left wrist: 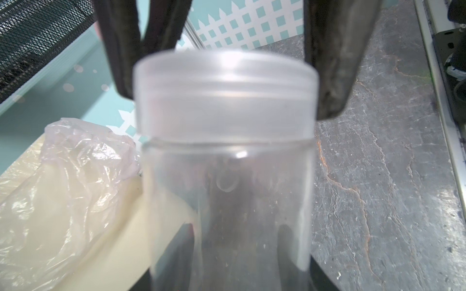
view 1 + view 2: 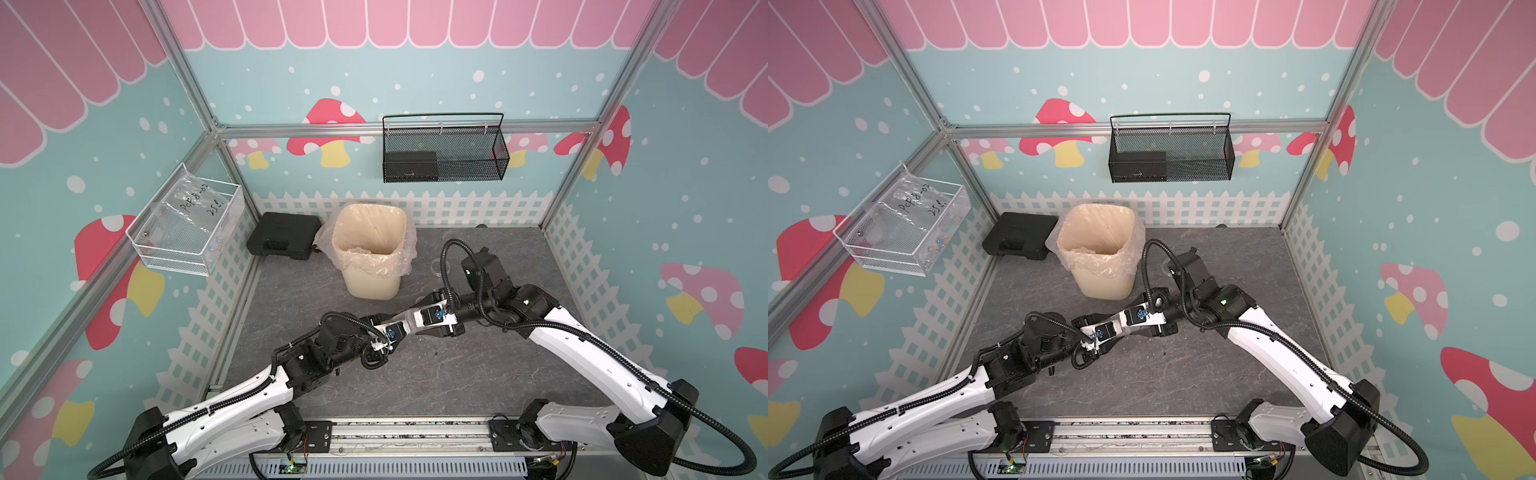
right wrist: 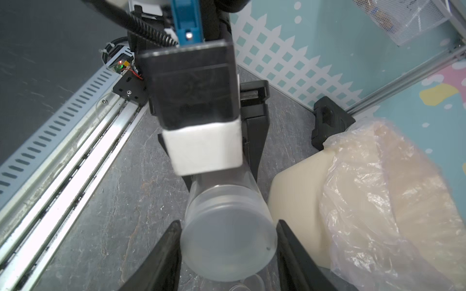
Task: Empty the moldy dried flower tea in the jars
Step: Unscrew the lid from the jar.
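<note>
One clear jar [image 1: 227, 181] is tilted above the grey table, held between my two grippers. My left gripper [image 1: 232, 264] is shut on the jar's body, and its dark fingers show through the clear wall. My right gripper [image 3: 228, 252] is shut on the jar's flat round lid [image 3: 227, 236], with a black finger [image 3: 161, 257] pressed against each side. In both top views the left gripper [image 2: 405, 324] and right gripper [image 2: 424, 318] meet tip to tip just in front of the waste bin, and they cover the jar. The moldy dried flower tea is out of view.
The cream plastic-lined waste bin [image 2: 370, 253] stands just behind the grippers. A black case [image 2: 282, 237] lies to its left. A loose clear lid [image 2: 436, 266] rests on the table by the right arm. A black mesh basket [image 2: 444, 153] and a white wire basket [image 2: 187, 224] hang on the walls.
</note>
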{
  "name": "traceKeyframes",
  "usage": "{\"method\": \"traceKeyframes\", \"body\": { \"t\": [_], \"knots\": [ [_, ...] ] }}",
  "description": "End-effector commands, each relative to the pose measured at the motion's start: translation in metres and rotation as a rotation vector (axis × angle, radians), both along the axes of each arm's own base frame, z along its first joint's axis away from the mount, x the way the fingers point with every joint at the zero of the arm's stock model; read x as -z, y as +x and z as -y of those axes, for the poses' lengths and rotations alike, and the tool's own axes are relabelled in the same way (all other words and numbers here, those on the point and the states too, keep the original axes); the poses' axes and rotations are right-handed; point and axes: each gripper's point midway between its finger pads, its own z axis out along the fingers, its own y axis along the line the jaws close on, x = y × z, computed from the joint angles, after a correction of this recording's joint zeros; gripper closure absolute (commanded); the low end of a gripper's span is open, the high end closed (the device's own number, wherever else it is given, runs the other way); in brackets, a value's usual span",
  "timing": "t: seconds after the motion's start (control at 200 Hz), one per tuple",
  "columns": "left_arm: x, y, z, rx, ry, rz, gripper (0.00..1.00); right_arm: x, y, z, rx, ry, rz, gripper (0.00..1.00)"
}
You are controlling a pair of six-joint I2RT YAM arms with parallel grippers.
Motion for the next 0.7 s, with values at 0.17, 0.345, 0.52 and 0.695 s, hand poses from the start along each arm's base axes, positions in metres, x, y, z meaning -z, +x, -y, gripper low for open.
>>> {"method": "traceKeyframes", "body": {
  "t": [0.17,0.345,0.52,0.695],
  "knots": [
    [-0.012,-0.011,0.01,0.067,-0.026,-0.001,0.6,-0.035,0.004,-0.005,0.021,0.197,0.117,0.01],
    [-0.016,0.0,0.003,0.005,-0.015,0.06,0.6,-0.06,-0.036,0.01,0.087,0.437,-0.207,0.01],
    [-0.022,0.007,0.0,-0.031,-0.015,0.1,0.59,-0.066,-0.017,0.024,0.406,0.531,-0.617,0.15],
    [-0.023,0.009,-0.002,-0.045,-0.012,0.108,0.59,-0.042,0.018,0.025,0.733,0.452,-0.923,0.2]
  ]
}}
